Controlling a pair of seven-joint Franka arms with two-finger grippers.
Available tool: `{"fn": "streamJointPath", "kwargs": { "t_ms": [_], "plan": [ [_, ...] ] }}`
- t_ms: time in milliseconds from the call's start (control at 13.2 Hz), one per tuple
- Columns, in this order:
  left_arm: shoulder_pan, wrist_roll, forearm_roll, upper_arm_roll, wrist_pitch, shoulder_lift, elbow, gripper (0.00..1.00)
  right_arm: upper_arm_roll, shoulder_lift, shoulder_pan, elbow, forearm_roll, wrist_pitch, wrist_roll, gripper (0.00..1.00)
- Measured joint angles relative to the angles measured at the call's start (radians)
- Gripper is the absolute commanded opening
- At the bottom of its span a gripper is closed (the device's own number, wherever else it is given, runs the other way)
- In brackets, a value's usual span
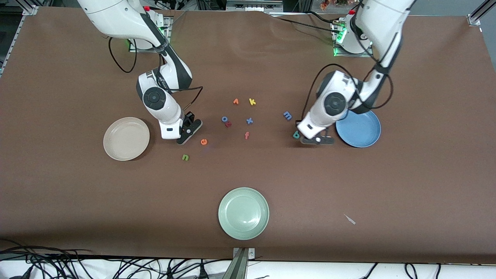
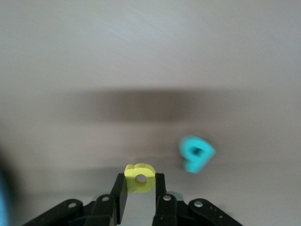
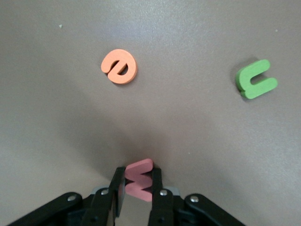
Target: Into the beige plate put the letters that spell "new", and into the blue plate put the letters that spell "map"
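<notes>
My left gripper (image 2: 139, 184) is shut on the yellow a (image 2: 139, 178), low over the table between the teal b (image 1: 296, 135) and the blue plate (image 1: 364, 135). The blue m (image 1: 287, 115) lies on the table beside the b. My right gripper (image 3: 138, 181) is shut on the salmon-pink w (image 3: 139, 180), low over the table between the beige plate (image 1: 126, 138) and the orange e (image 1: 204, 142). The green n (image 1: 185, 157) lies nearer the front camera than the e. Both plates hold nothing.
A pale green plate (image 1: 243, 213) sits near the table's front edge. In the middle lie loose letters: orange v (image 1: 235, 101), yellow k (image 1: 252, 102), blue o (image 1: 224, 119), blue x (image 1: 249, 121), orange-red f (image 1: 247, 135).
</notes>
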Motion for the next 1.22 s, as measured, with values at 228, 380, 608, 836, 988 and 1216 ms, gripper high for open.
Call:
{"fn": "streamJointPath", "kwargs": {
  "t_ms": [228,380,608,836,988,1216],
  "plan": [
    [0.168,0.187,0.000,0.003,-0.106,-0.110,-0.033,0.00,-0.002,0.000,-0.001,0.006,0.001,-0.014,0.022,0.14],
    [0.257,0.288,0.001,0.004,-0.115,-0.155,-0.102,0.00,-0.015,-0.003,-0.003,0.050,0.002,-0.106,0.058,0.14],
    [0.337,0.400,0.001,0.005,-0.114,-0.167,-0.159,0.43,-0.079,-0.013,-0.008,0.190,0.003,-0.363,0.073,0.13],
    [0.337,0.408,0.001,-0.002,-0.113,-0.167,-0.164,0.60,-0.142,-0.020,-0.025,0.254,0.004,-0.470,0.077,0.14],
    [0.331,0.408,0.001,-0.010,-0.110,-0.170,-0.163,0.61,-0.160,-0.014,-0.067,0.254,0.004,-0.473,0.078,0.14],
    [0.285,0.407,0.000,-0.020,-0.085,-0.176,-0.150,0.62,-0.163,-0.004,-0.159,0.254,0.004,-0.473,0.078,0.14]
  ]
}}
